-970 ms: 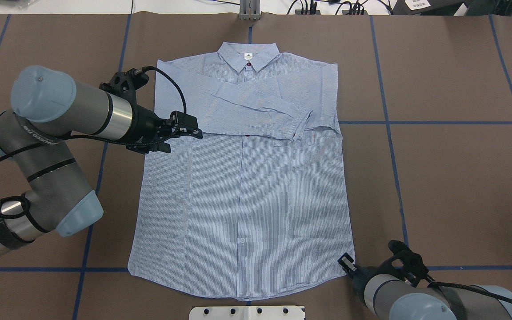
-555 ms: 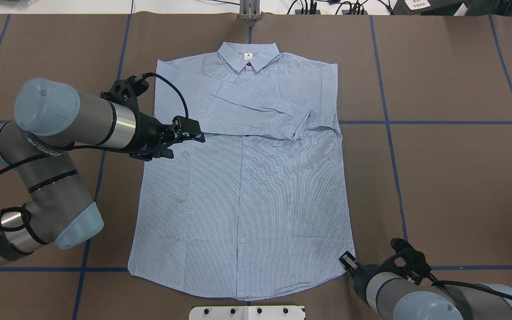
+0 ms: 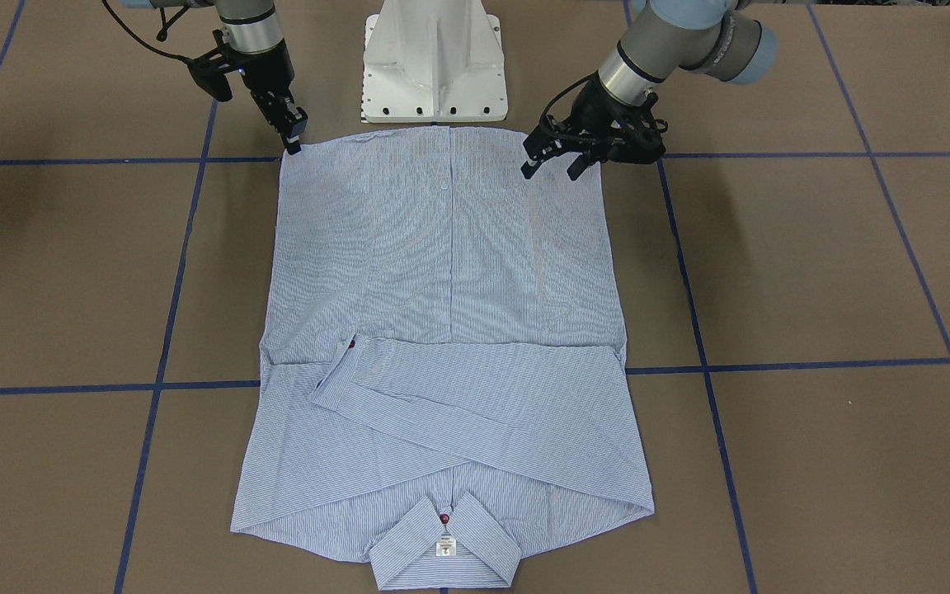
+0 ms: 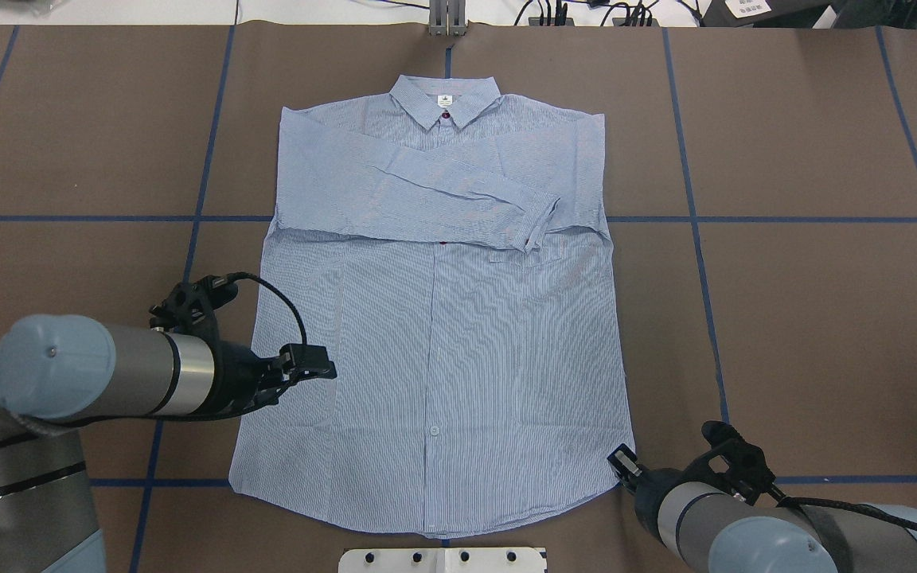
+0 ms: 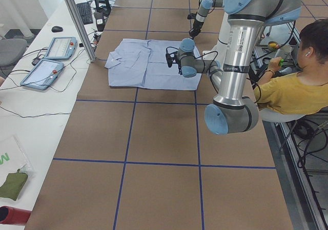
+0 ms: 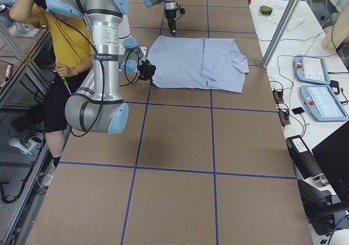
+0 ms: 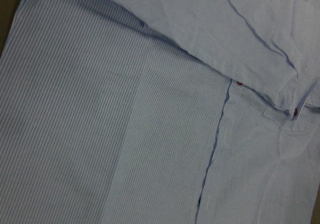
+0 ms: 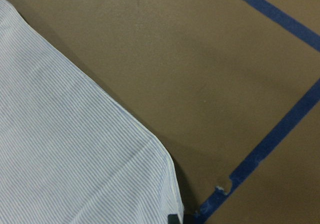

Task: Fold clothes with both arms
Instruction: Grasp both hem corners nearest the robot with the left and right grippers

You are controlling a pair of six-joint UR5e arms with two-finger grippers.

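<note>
The light blue striped shirt (image 4: 458, 318) lies flat and face up on the brown table, collar at the far side, both sleeves folded across the chest. It also shows in the front view (image 3: 442, 272). My left gripper (image 4: 320, 368) is open and empty and hovers over the shirt's lower left part; its jaws show spread in the front view (image 3: 549, 167). My right gripper (image 4: 622, 463) sits at the shirt's near right hem corner, shut on it (image 3: 292, 142). The right wrist view shows that corner (image 8: 150, 174) pinched in the fingertips.
The white pedestal base (image 3: 434, 66) stands just behind the hem. Blue tape lines (image 4: 745, 219) cross the table. A seated operator in yellow (image 5: 292, 86) is at the robot's side. Tablets (image 5: 48, 61) and a metal post (image 5: 77, 20) stand past the collar end.
My left gripper has moved from the folded sleeve's edge toward the robot, down the shirt's left side to its lower part. The right gripper has hardly moved. The shirt lies unchanged.
</note>
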